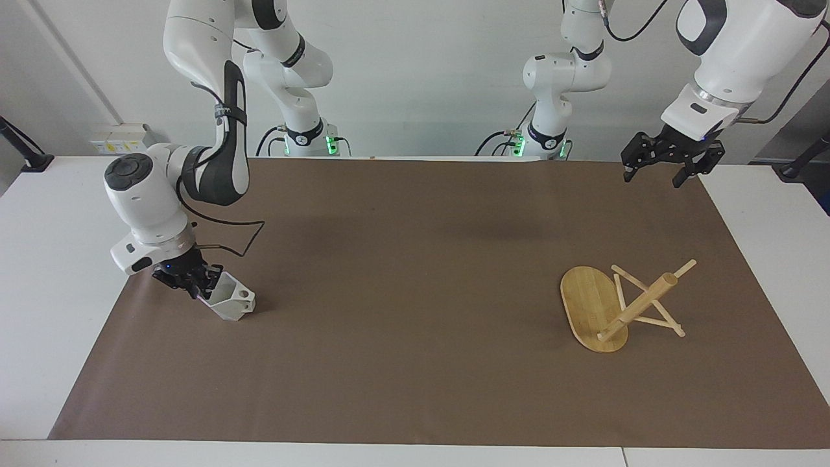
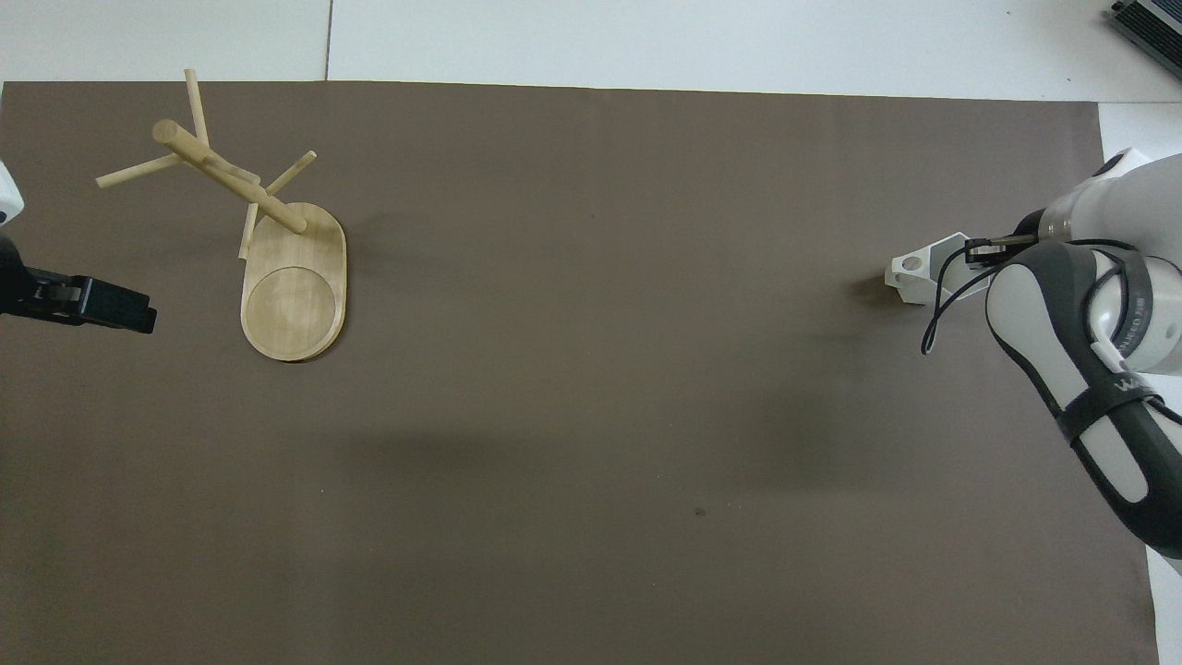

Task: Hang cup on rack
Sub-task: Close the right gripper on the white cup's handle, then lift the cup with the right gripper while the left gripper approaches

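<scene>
The white faceted cup point(image 1: 232, 299) point(image 2: 914, 272) sits on the brown mat at the right arm's end of the table, its pierced handle pointing toward the table's middle. My right gripper point(image 1: 200, 285) is down at the cup's mouth, closing on the rim wall; the overhead view shows little of it under the arm. The bamboo rack point(image 1: 639, 305) point(image 2: 231, 180) stands upright at the left arm's end, flat on its oval base. My left gripper point(image 1: 655, 170) waits open in the air over the mat's corner by the robots.
The brown mat point(image 1: 415, 259) covers most of the white table point(image 1: 52, 259). A black cable point(image 1: 243, 237) loops from the right arm's wrist above the cup. A wide stretch of bare mat separates cup and rack.
</scene>
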Tool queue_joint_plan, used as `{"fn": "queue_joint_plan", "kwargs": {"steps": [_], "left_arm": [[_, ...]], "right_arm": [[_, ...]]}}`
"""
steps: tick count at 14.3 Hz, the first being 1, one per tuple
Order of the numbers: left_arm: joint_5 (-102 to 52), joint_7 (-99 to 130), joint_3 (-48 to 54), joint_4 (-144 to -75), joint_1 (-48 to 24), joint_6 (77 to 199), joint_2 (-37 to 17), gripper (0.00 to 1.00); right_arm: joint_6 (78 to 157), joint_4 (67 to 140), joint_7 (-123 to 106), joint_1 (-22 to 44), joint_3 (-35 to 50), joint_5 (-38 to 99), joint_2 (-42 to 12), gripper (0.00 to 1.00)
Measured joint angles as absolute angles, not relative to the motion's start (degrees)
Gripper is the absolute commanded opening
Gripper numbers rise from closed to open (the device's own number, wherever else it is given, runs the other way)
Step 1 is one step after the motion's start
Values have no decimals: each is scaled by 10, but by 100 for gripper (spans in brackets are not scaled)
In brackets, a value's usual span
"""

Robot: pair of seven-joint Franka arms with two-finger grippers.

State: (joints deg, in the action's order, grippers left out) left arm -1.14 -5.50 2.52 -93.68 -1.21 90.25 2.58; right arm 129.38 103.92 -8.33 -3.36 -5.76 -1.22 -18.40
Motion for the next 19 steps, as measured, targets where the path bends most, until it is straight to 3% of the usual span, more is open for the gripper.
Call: {"fn": "queue_joint_plan", "kwargs": {"steps": [7,19], "left_arm": [[-11,-11,31,-937,-12,903,26,100],[-11,-11,31,-940,-12,903,26,100]], "right_arm": [[1294,1039,-83,-33,-57,-11,-183,1],[1293,1037,-83,-33,-55,-9,-180,0]]}}
